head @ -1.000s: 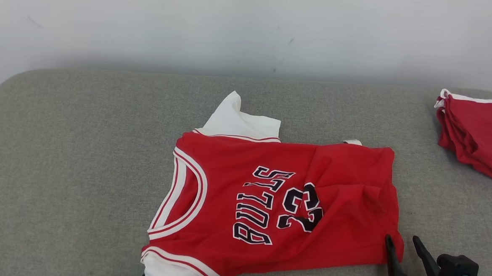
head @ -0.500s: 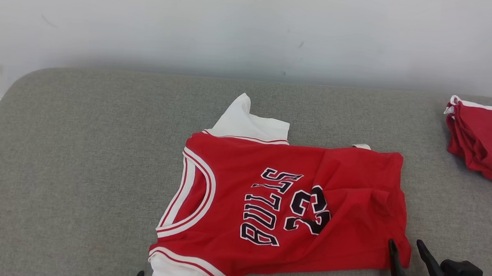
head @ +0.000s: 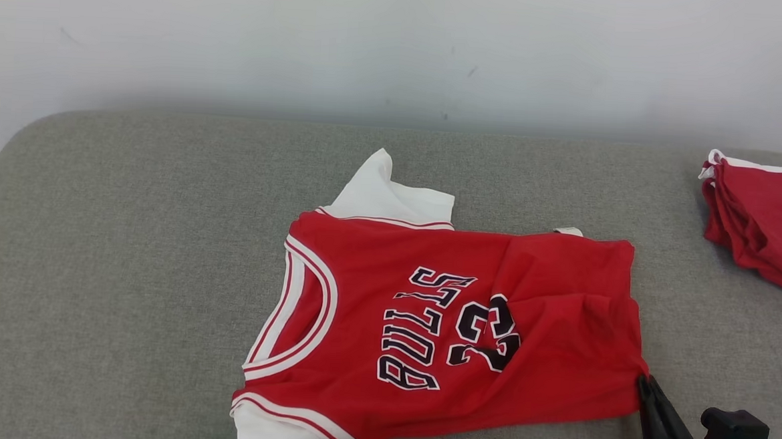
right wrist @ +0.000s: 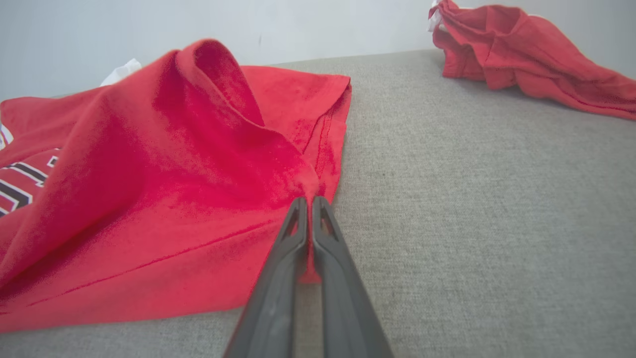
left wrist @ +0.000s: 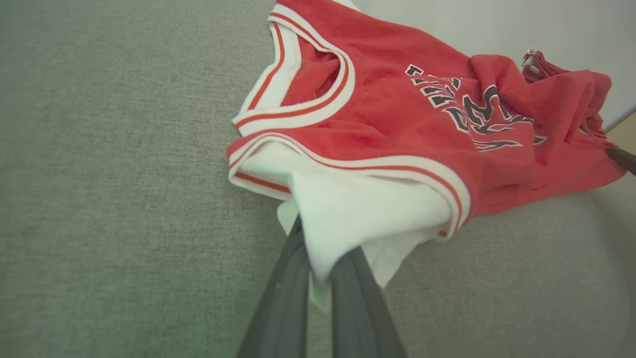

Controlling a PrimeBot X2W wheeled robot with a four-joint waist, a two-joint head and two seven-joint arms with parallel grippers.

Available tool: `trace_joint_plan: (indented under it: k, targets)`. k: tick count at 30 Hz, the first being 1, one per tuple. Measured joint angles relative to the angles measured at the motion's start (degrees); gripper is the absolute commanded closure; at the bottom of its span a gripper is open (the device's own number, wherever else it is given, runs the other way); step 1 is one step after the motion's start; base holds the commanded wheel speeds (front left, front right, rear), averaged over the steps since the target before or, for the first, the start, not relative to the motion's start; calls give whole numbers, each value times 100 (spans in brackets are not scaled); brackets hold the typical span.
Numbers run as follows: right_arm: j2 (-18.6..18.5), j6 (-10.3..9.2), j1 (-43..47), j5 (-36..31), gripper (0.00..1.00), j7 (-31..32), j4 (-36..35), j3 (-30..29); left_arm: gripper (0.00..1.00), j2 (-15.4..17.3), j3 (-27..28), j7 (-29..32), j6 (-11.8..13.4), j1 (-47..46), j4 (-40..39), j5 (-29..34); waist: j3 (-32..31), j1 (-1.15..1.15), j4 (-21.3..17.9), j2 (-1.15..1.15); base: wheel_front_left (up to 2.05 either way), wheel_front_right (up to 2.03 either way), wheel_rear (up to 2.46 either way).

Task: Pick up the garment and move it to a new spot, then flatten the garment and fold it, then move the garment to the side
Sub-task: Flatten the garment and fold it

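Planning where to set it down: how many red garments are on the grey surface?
2. The Bulls jersey lies in the middle; a red bundle sits far right, partly cut off, and may hold more than one piece.

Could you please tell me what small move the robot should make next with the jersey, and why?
Probably lift both hands a little and draw them apart. The left hand is shut on the white sleeve, the right hand on the red hem corner, and the jersey lies rumpled, with a raised ridge; gentle tension should smooth it.
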Motion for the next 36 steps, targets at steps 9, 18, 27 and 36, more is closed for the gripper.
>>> trace_joint_plan:
  k: [9, 18, 27, 36]
  targets:
    - [-65, 0, 669, 18, 100, -38, -1503, -232, 100, 285, 179, 0, -1, 650, -1081, -182, -15, 0, -3, 0, 0, 0, 0]
    - [-89, 0, 817, 218, 100, -11, -2298, -103, 100, 723, -372, 75, 0, 781, -1740, -441, 12, 0, 36, 0, 0, 0, 0]
    - [-443, 0, 331, 573, 100, 517, -2939, -90, 100, 1433, -268, 573, 0, -83, -2928, -1480, 87, 0, 95, 0, 0, 0, 0]
    - [-850, 0, -1578, 798, 100, 932, -2721, 172, 100, 1861, -51, 1458, 0, -2450, -2954, -3208, 462, 0, 60, 0, 0, 0, 0]
